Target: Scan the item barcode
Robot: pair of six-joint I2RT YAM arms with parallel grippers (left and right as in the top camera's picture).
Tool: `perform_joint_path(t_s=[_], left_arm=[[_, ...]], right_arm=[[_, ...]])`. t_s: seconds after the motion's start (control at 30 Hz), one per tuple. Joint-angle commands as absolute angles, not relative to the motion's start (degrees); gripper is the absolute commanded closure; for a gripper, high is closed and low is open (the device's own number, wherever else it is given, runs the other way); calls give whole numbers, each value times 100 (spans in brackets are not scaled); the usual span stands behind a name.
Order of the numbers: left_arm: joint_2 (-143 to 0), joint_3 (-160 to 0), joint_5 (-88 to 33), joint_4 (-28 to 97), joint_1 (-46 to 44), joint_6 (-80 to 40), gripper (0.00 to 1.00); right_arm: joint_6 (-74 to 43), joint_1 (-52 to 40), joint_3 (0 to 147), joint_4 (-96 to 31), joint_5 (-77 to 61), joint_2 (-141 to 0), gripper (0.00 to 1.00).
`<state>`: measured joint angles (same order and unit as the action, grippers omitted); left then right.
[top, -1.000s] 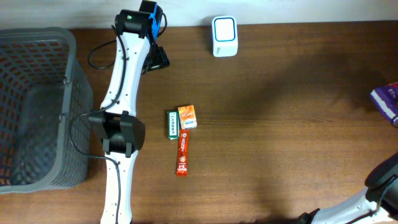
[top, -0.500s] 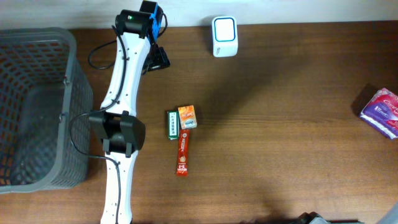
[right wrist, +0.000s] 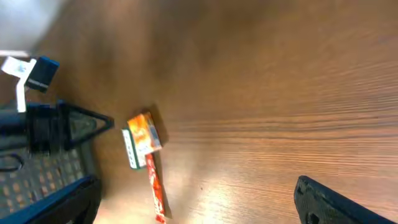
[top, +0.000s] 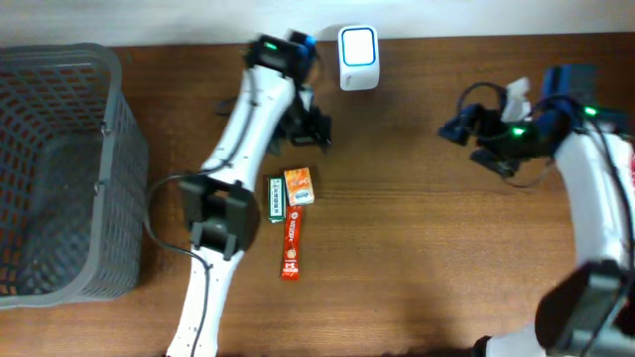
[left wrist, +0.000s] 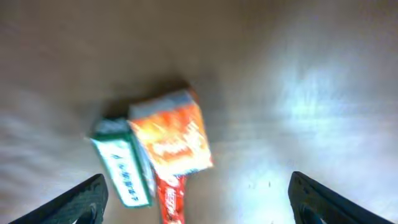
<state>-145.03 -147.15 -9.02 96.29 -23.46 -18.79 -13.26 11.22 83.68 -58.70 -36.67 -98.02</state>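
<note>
Red bar (top: 291, 248), green pack (top: 275, 198), orange box (top: 299, 185) lie together mid-table; open table (top: 427, 268) to their right. Labels blurred, unreadable. Left gripper (left wrist: 198, 200) hovers over them, fingers wide, empty. Right gripper (right wrist: 198, 198) likewise wide, empty. Scanner (top: 357, 45) at far edge.

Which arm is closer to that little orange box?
Left. The left arm reaches down right beside the orange box; the right arm is far off on its other side.

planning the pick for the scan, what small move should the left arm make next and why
Probably lower the left pincer onto the orange box. In the wrist view its fingers stand wide open and empty with the box lying below between them, close beside the green pack, so nothing is gripped yet.
</note>
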Motion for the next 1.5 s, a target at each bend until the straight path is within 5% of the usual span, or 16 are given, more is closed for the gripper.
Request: perform_joint_path(t_s=[0.0, 0.07, 0.23, 0.43, 0.77, 0.8, 0.93, 1.03, 1.23, 1.47], left_arm=[[-14361, -14300, -447, 9404, -2438, -1728, 30], [-14361, -14164, -445, 9242, -2432, -1909, 47], [-14361, -14049, 180, 8899, -2355, -1925, 24], [-14062, -14706, 196, 9327, -1909, -1920, 24], [-13450, -14313, 196, 9675, -1706, -1925, 9], [-13450, -14171, 198, 9662, -1704, -1925, 1], [-13450, -13941, 198, 9496, -1549, -2141, 4], [-13450, -13941, 373, 9411, -1376, -2528, 25], [-13452, -13941, 947, 9386, -1284, -2783, 24], [-13452, -13854, 1385, 9373, -1282, -2932, 25]], right_arm=[[-1243, 707, 8346, -5804, -3546, -10484, 1], [-1243, 432, 8346, -5732, -3548, -10908, 1], [-1240, -226, 8348, -5457, -3527, -11102, 1], [-1243, -532, 8348, -5048, -3461, -11102, 1], [-1245, -537, 8348, -5052, -3234, -11102, 1], [-1245, -552, 8348, -5052, -3258, -11102, 1], [-1243, -910, 8348, -4842, -3271, -11102, 2], [-1249, -1459, 8346, -4202, -3267, -11102, 25], [-2324, -2615, 8346, -3441, -1553, -11118, 37], [-2602, -2967, 8346, -2980, -1437, -11863, 40]])
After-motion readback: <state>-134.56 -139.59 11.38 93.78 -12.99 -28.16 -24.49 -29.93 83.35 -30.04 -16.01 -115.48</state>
